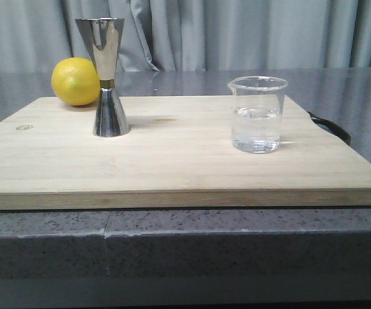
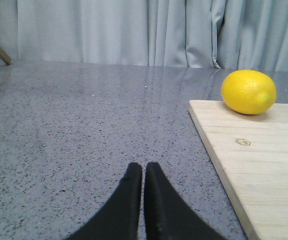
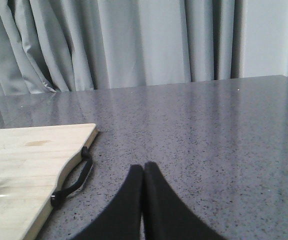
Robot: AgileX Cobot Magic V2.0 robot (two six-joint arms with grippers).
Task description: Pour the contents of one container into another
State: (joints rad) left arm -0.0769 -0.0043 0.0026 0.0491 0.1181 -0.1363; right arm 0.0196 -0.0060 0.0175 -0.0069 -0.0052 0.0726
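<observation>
Nothing of the pour is done yet, judging by how things lie. The small clear glass beaker (image 1: pixel 257 114), straight-sided with a flared rim and pouring lip, stands upright on the right half of the pale wooden cutting board (image 1: pixel 172 161), holding clear liquid to roughly the middle of its height. The tall shiny steel hourglass-shaped jigger (image 1: pixel 107 77), a thin gold band at its waist, stands upright on the left half of the board, well apart from the beaker; whether anything is inside it cannot be told from the front view. A yellow lemon (image 1: pixel 75 81) sits just behind and beside the jigger at the board's far left corner

Neither arm shows in the front view. The left gripper (image 2: pixel 143 170) hangs over the grey speckled countertop (image 2: pixel 84 125), off the board's left edge, fingers pressed together on nothing. The right gripper (image 3: pixel 143 171) hangs over the countertop off the board's right side, near the black strap handle (image 3: pixel 73 182), its fingers likewise together and empty

Left to do, by this reading: the whole job: reach, grip the beaker, carry it to the jigger, tilt it over the jigger's mouth
</observation>
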